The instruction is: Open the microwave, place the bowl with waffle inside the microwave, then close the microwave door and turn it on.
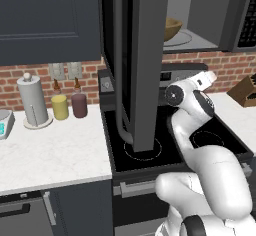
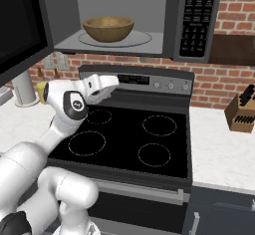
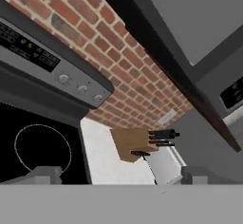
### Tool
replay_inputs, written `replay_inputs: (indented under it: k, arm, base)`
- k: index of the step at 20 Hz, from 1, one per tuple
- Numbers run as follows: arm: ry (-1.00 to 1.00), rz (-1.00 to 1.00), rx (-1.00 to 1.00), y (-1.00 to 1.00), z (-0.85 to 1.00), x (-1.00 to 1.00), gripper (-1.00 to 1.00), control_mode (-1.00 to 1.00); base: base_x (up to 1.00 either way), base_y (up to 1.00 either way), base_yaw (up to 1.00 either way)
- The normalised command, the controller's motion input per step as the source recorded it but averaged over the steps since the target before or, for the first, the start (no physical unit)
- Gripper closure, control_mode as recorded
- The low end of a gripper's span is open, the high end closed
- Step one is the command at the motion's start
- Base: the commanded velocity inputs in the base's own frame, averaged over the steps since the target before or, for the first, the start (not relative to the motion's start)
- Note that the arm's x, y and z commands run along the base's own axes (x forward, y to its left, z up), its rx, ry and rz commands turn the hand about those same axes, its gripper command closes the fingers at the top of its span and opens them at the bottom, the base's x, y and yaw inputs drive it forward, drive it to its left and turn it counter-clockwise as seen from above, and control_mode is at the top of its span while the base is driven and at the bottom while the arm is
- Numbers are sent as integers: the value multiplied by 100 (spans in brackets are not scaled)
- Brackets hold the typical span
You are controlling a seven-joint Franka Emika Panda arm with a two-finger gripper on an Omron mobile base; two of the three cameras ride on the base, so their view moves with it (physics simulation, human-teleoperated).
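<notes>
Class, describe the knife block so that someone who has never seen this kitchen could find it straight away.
Start at the black stove under the open microwave. Move to the white counter on its right, against the brick wall. There stands the knife block: a tilted tan wooden block with dark handles sticking out of it, the one wooden thing on that side.

The arm is bent at the elbow, its empty hand (image 2: pixel 113 83) held level, fingers parted.
</notes>
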Motion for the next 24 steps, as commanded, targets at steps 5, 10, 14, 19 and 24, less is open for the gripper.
replay_inputs:
  k: [5,10,14,19,24]
  arm:
    - [-8,0,-21,0,-22,-39,-100,-100]
    - [-15,-1,-19,44,5,-44,-100,-100]
    - [-11,-6,-17,79,24,-62,-100,-100]
    - [-3,-3,-18,72,2,-36,-100,-100]
    - [-7,0,-16,88,34,-33,-100,-100]
  base:
    - [0,0,0]
    - [0,0,0]
    - [0,0,0]
    - [0,0,0]
    - [0,0,0]
